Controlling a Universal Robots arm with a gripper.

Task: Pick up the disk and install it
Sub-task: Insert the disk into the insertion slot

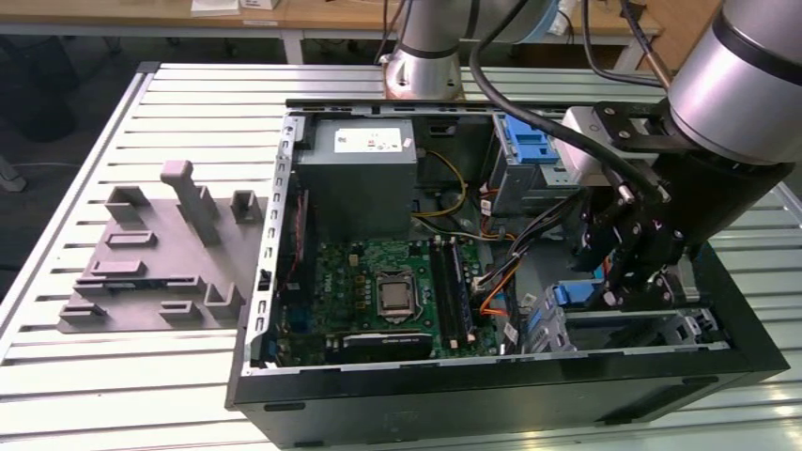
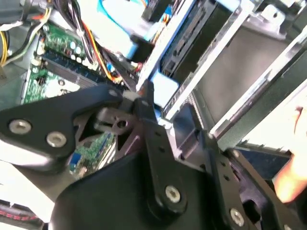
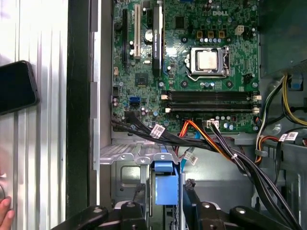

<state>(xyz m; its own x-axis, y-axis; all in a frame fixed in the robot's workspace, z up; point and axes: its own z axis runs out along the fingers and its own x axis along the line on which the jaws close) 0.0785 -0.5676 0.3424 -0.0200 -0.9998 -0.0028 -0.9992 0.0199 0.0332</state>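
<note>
The gripper [image 1: 630,282] hung inside the open computer case [image 1: 501,399], at its near corner on the exterior view's right. Its jaws stood part open and had not yet closed on the disk [image 3: 165,189]. In the first wrist view a black finger flanked each side of the disk's blue carrier. The disk sat directly between the jaws and stood on edge. Its long axis seemed to run down into the metal drive bay [image 1: 652,321] just beneath it, and its silver body was hidden.

Far and left of the bay lay one green motherboard [image 1: 376,291], with one grey power-supply box [image 1: 363,155] beyond it. Outside the case, on the worktop [image 1: 126,376], sat one grey moulded fixture [image 1: 150,254]. One person's hand [image 2: 292,177] showed in the second wrist view.
</note>
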